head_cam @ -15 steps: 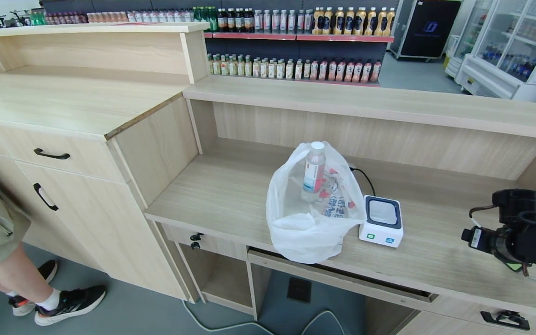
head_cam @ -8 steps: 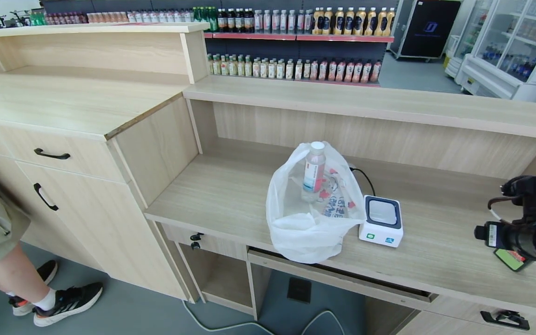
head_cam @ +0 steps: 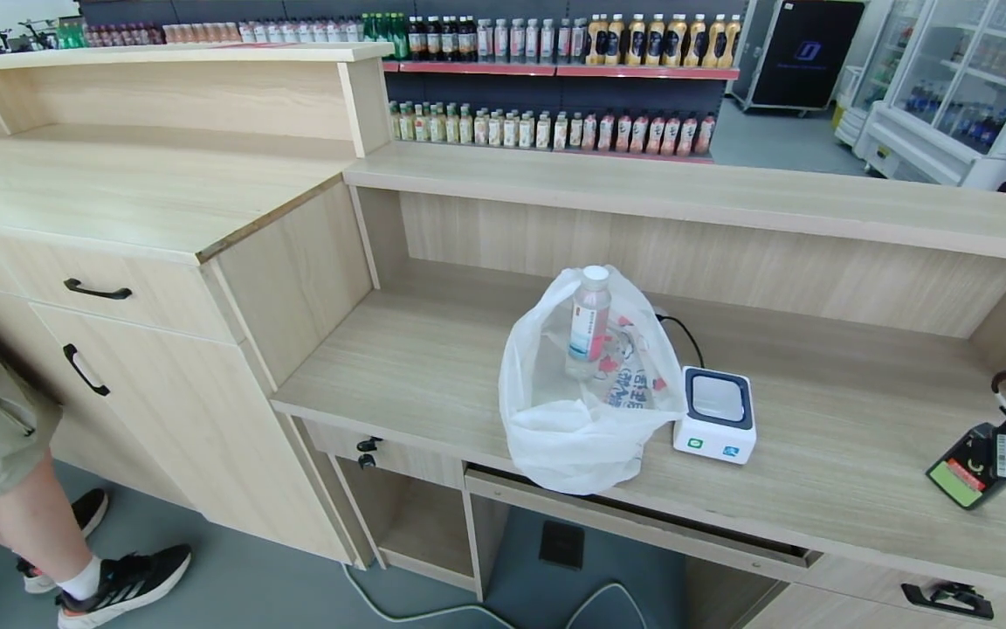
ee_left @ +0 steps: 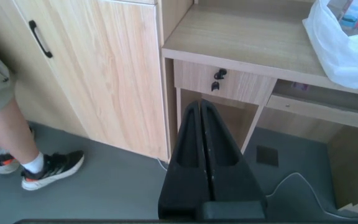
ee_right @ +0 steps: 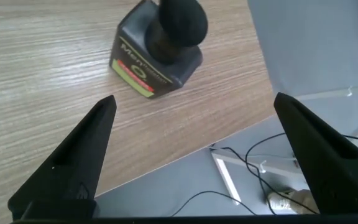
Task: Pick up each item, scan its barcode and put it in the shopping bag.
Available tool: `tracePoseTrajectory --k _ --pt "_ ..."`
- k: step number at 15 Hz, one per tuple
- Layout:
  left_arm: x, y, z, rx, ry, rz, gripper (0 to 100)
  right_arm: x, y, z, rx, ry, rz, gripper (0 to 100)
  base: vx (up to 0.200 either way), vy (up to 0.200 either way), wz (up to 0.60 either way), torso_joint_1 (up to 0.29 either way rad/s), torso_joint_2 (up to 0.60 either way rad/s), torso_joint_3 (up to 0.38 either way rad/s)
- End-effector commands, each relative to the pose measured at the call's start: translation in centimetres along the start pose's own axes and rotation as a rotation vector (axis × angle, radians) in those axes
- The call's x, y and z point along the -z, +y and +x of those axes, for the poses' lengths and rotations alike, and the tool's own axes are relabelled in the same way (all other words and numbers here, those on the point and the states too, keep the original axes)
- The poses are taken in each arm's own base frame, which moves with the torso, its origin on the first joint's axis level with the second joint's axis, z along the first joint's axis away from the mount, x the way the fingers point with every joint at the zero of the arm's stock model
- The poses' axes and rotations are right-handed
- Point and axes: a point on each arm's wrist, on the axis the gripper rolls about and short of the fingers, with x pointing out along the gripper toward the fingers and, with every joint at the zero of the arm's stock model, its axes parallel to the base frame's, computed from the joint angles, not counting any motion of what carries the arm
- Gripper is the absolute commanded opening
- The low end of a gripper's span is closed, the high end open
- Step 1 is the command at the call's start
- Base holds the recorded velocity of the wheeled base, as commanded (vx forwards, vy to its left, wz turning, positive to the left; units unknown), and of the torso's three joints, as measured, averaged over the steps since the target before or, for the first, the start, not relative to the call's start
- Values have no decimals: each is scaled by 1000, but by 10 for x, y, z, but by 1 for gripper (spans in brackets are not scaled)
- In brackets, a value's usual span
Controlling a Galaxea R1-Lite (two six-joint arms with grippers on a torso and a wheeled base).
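Wooden counter holds the shopping bag, one bottle inside. Right gripper, jaws wide apart, faces a black item; probably the picking step, so next close on it. Left gripper has its jaws together.

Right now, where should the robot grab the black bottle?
Grip the black bottle by its squarish body, under the cap, coming down from above with the open right gripper: it seems upright, and flat sides likely hold steadier than the round cap.
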Motion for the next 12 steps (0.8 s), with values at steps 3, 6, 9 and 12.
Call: tracePoseTrajectory --k 3,6,9,12 --pt "0 0 0 -1 0 0 0 6 -12 23 35 26 -21 100 0 0 0 0 0 0" --pt "0 0 0 -1 0 0 0 2 -26 30 -17 -45 -59 100 0 0 0 0 0 0" --pt "0 0 0 -1 0 0 0 6 -32 40 -71 -33 -91 100 0 0 0 0 0 0" --pt "0 0 0 -1 0 0 0 10 -35 45 -85 -20 -103 100 0 0 0 0 0 0"
